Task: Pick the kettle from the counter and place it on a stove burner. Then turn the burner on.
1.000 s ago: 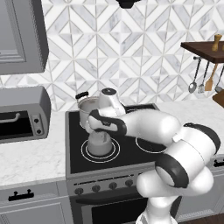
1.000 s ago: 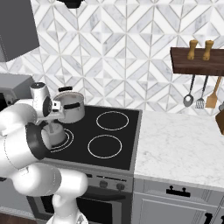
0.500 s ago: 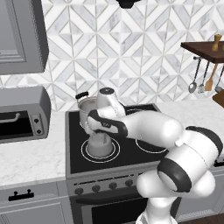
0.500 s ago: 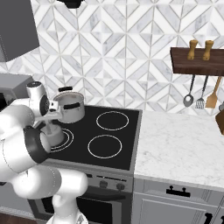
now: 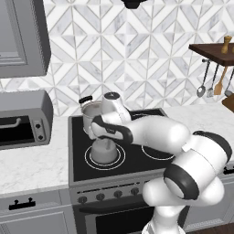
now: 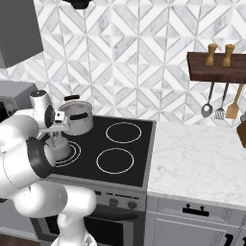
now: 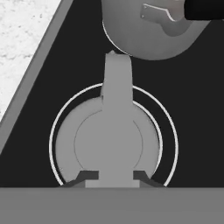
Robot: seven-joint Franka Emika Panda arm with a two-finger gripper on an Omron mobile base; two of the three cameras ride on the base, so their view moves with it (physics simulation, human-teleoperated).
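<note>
The squat grey kettle [image 5: 104, 151] stands inside the double white rings of the front left stove burner [image 5: 87, 161] on the black stove [image 5: 137, 165]. My gripper [image 5: 104, 135] comes down onto it from above and is shut on its top handle. In the hand view the kettle [image 7: 109, 144] lies straight below, spout pointing up the picture, within the burner rings [image 7: 54, 131]. My gripper [image 7: 114, 175] has a dark fingertip on each side of the handle. From the right, the kettle [image 6: 58, 150] is partly hidden behind my arm.
A larger steel pot [image 5: 90, 116] with black side handles sits on the back left burner, just behind the kettle. A row of dark knobs [image 5: 107, 195] runs along the stove's front panel. A toaster oven [image 5: 23, 119] stands on the counter [image 5: 32, 167] at left. Utensils [image 6: 221, 103] hang at right.
The kettle has stayed in the same spot on the front left burner. My arm has shifted only slightly and the gripper is still shut.
</note>
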